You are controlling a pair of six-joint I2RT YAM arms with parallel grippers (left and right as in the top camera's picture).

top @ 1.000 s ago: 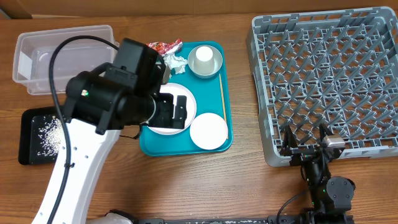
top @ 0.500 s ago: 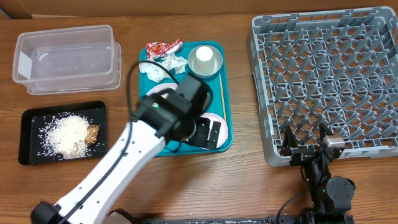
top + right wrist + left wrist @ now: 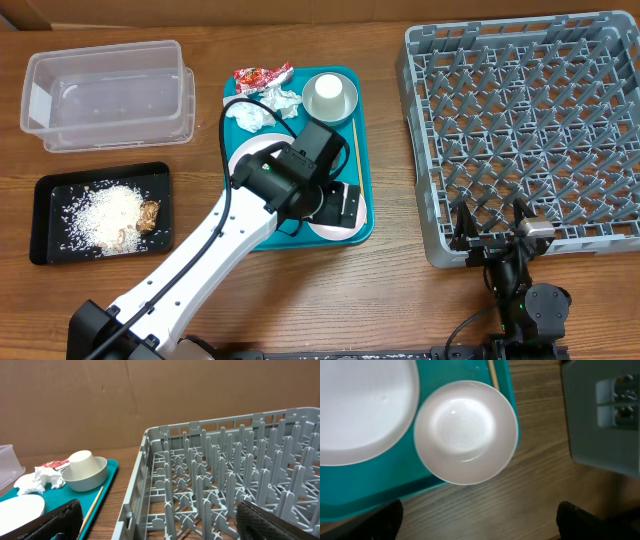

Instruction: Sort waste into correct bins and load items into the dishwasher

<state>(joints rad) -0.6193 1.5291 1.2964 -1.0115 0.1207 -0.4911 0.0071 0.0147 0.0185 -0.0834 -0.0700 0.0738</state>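
Note:
A teal tray holds a large white plate, a small white bowl, a paper cup standing upside down in a grey bowl, a crumpled napkin, a red wrapper and a chopstick. My left gripper is open and empty, hovering above the small white bowl; its fingertips frame bare wood in front of the tray. My right gripper is open and empty at the front edge of the grey dish rack; its fingertips frame the rack's near corner.
A clear plastic bin stands at the back left. A black tray with rice and food scraps lies in front of it. The left arm stretches from the front left across the tray's front half.
My left arm has swung right and forward, from over the large plate to over the small white bowl, uncovering the black tray. The right arm has not moved.

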